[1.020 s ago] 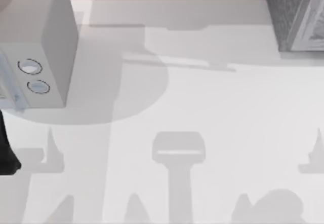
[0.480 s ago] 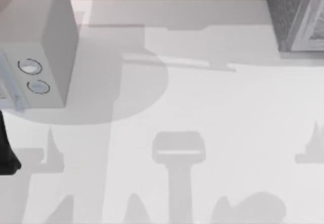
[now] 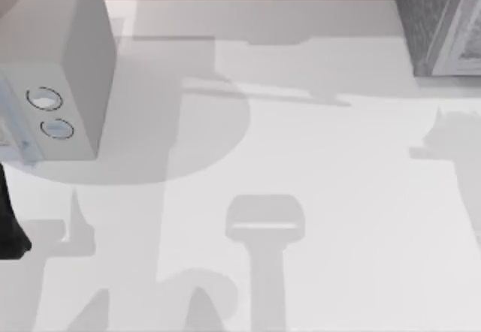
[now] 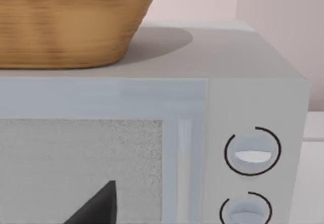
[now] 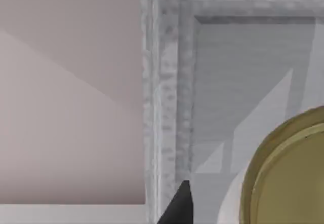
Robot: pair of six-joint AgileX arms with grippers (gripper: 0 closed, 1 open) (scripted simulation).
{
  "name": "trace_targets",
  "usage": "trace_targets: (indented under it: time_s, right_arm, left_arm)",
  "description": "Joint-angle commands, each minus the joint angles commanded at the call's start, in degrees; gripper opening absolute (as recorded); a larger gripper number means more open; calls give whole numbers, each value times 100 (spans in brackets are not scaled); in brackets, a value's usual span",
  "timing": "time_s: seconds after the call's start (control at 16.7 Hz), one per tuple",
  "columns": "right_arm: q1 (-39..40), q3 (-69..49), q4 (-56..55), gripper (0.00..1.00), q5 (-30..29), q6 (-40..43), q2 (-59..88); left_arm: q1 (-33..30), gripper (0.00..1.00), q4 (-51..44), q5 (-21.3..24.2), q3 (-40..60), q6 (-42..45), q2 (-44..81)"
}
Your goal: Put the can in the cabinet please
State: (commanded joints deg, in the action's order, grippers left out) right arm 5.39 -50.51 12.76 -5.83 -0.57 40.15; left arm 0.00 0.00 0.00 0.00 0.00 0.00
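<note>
**At the cabinet front: can close to the white frame**

In front of the cabinet (image 5: 167,82) the can (image 5: 288,173) shows its gold rim close up in the right wrist view, just beside the speckled white frame and the paler inner panel. A dark fingertip (image 5: 179,206) of the right arm sits near the frame's foot; whether the right jaws are open, closed or gripping the can, cannot tell. Well apart from the cabinet (image 3: 440,20), across the bench (image 3: 316,167), stands the pale box with two dials (image 3: 68,61). Left arm (image 3: 9,223) parked beside that box (image 4: 253,153), wicker basket (image 4: 71,21) on top of it; left jaws' state cannot tell.
</note>
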Motion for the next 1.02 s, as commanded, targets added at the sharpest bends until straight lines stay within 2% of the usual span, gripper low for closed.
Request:
trace_targets:
  time_s: [0.3, 0.54, 0.72, 1.02]
  right_arm:
    - [273, -2787, 679, 0, -289, -38, 2003]
    - [434, -4291, 1010, 0, -462, -45, 3104]
    - [500, -4860, 1117, 0, -533, -42, 3528]
    - [512, -4956, 1132, 0, -545, -41, 3600]
  left_arm:
    - [0, 100, 0, 0, 0, 0, 0]
    - [0, 100, 0, 0, 0, 0, 0]
    - [0, 100, 0, 0, 0, 0, 0]
    - [0, 100, 0, 0, 0, 0, 0]
